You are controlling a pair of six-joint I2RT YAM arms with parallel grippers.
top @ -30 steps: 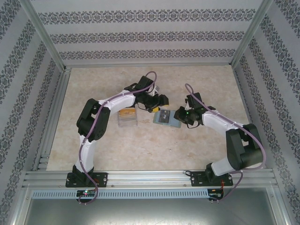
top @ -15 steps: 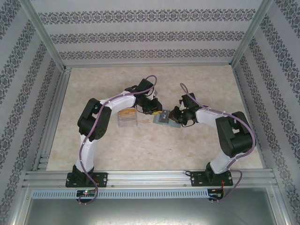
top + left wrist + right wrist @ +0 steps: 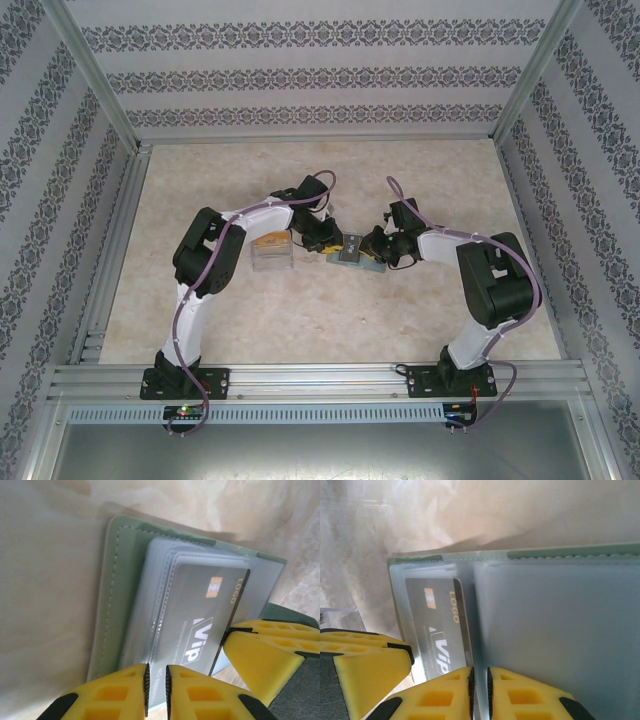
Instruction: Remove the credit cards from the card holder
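The card holder (image 3: 352, 253) lies open at the table's middle, grey-green with clear sleeves (image 3: 120, 580) (image 3: 555, 620). A dark grey credit card (image 3: 200, 625) (image 3: 437, 625), marked VIP with an orange chip, sits in its sleeve. My left gripper (image 3: 335, 243) (image 3: 156, 690) is still closing over that card's end at the holder's left edge. Whether it will pinch the sleeve too, I cannot tell. From the right, my right gripper (image 3: 375, 247) (image 3: 479, 692) is slightly open over the holder's edge near the fold. Each wrist view also catches the other gripper's yellow fingers (image 3: 265, 655) (image 3: 365, 672).
A clear plastic box (image 3: 272, 252) with an orange card inside stands just left of the left gripper. Metal rails (image 3: 320, 380) run along the table's near edge, and patterned walls (image 3: 320, 75) close the other sides.
Both grippers have closed in on the card holder from either side. The left one went from wide open to slightly open at its left edge. The right arm folded inward to the left.
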